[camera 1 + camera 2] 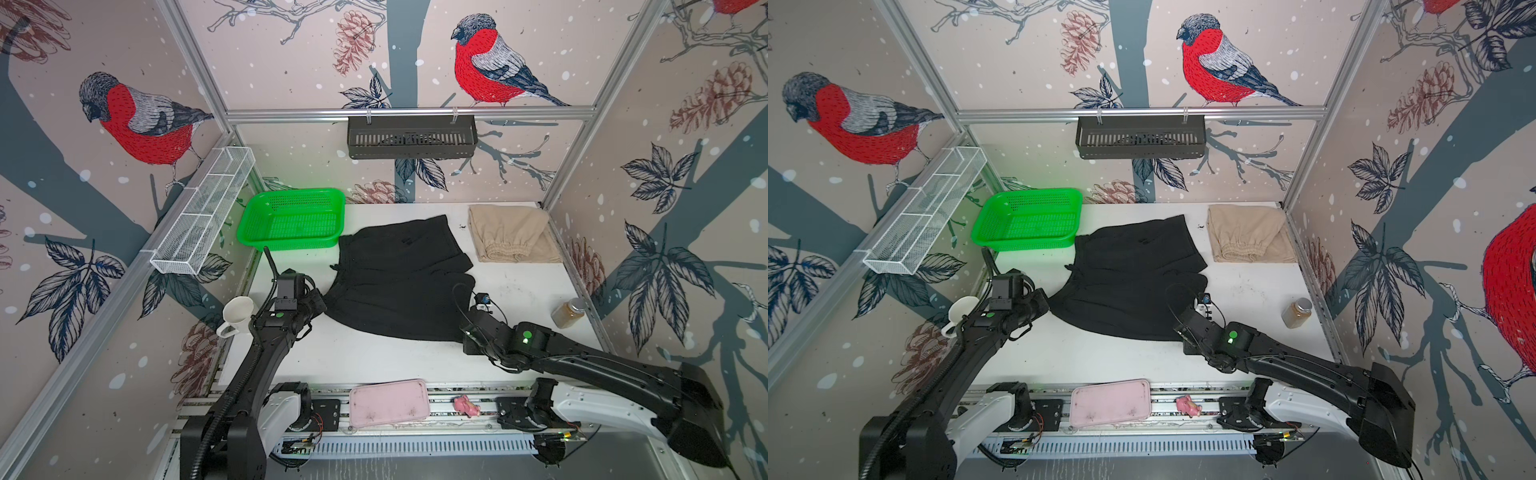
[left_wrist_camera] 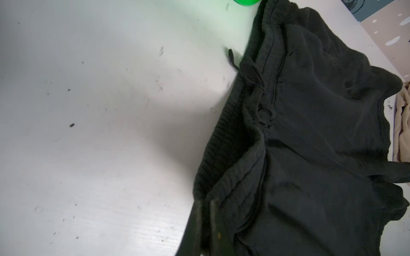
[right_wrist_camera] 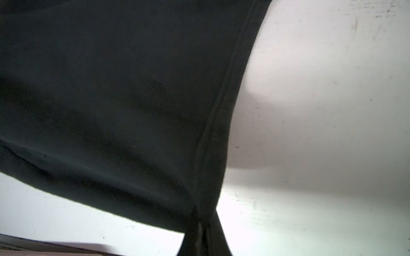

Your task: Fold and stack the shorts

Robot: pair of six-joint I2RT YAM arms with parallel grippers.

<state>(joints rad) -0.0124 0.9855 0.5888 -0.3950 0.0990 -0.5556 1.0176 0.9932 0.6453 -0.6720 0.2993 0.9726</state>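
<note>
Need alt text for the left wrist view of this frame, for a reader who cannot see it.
The left gripper, jaws shut, pinches the ribbed waistband corner of the black shorts, which spread rumpled over a scuffed white table with a loose drawstring beside the waistband. A sliver of the beige shorts shows beyond them, and a bit of the green basket at the frame's edge.

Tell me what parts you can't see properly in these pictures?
- Right gripper: in both top views its own arm covers it.
- Left gripper: left wrist view's edge cuts it.
- Black shorts: near right corner hidden under the arm.
- Jar: contents too small to tell.
</note>
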